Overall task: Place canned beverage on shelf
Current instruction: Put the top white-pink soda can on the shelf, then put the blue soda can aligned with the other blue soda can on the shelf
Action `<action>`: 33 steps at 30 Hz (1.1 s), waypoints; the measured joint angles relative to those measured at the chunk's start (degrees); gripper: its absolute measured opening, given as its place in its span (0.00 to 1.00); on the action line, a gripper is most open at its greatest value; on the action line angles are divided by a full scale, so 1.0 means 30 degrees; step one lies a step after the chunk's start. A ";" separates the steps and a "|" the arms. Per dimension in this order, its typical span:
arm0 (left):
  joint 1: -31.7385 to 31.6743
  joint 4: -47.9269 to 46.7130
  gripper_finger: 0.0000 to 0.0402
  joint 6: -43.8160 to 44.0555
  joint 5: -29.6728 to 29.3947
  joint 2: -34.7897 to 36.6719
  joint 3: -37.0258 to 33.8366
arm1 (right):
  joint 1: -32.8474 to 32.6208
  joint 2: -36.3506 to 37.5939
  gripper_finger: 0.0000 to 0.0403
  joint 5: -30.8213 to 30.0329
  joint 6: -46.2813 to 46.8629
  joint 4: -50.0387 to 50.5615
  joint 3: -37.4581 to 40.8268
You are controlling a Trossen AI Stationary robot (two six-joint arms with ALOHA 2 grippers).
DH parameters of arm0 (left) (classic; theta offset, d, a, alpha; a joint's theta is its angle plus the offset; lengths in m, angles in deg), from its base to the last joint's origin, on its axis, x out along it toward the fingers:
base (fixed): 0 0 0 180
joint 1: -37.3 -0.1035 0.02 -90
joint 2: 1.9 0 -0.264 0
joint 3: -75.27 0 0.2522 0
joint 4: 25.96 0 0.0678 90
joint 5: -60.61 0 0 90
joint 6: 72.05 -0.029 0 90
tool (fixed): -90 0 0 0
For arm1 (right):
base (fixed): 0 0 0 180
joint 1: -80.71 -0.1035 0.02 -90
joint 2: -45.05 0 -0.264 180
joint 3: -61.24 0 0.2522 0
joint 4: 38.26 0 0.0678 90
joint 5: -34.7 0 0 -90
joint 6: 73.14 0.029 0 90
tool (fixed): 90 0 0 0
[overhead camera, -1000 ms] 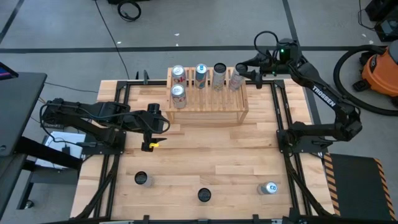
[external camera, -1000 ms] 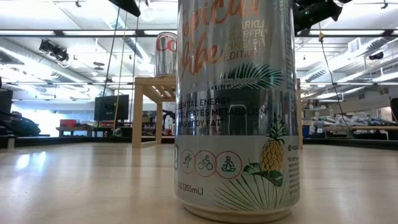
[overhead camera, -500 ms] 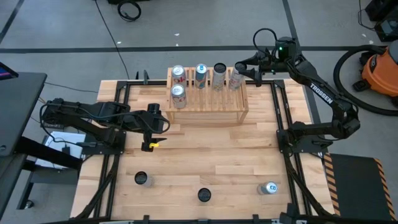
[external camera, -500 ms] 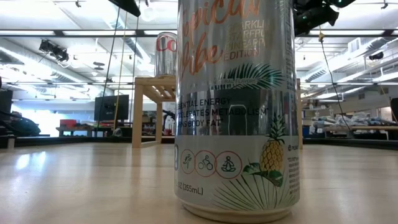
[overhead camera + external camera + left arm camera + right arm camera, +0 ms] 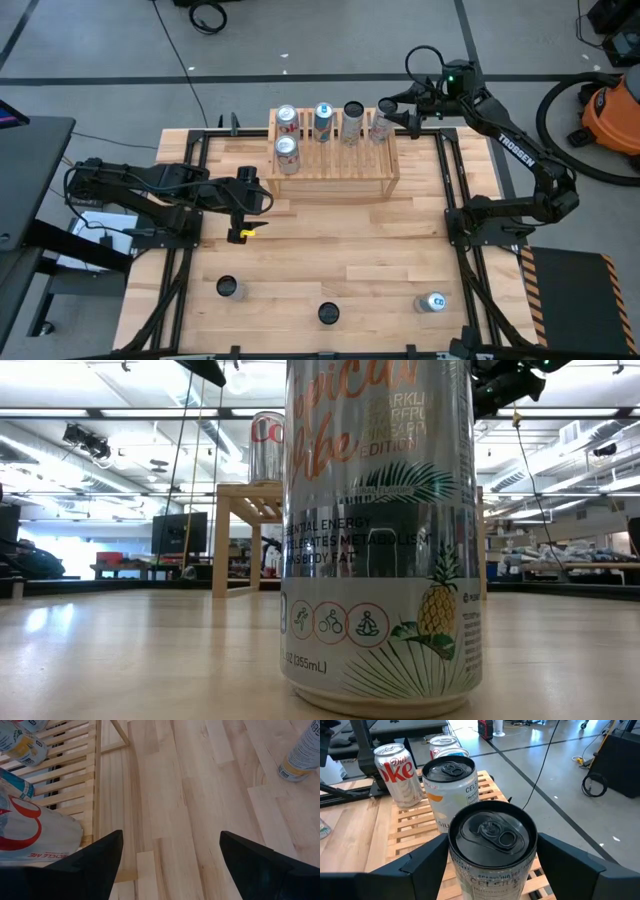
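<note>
The can is standing on the shelf at its right end, between the right gripper fingers, which are spreading clear. Withdrawing crooked risks clipping it into the neighbouring can. The left gripper is waiting wide and empty beside the shelf's left end.

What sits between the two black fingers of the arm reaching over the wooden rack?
A silver can stands on the shelf between the right gripper's fingers, which flank it on both sides; the right wrist view shows this.

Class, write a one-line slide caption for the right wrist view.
Right gripper fingers open on either side of a Celsius can standing on the slatted shelf.
</note>
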 joint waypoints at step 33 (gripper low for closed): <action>0.0000 0.0000 0.83 -0.0007 -0.0007 0.0000 0.0000 | -0.0873 0.3846 0.90 -0.0612 0.3194 0.3770 -0.0977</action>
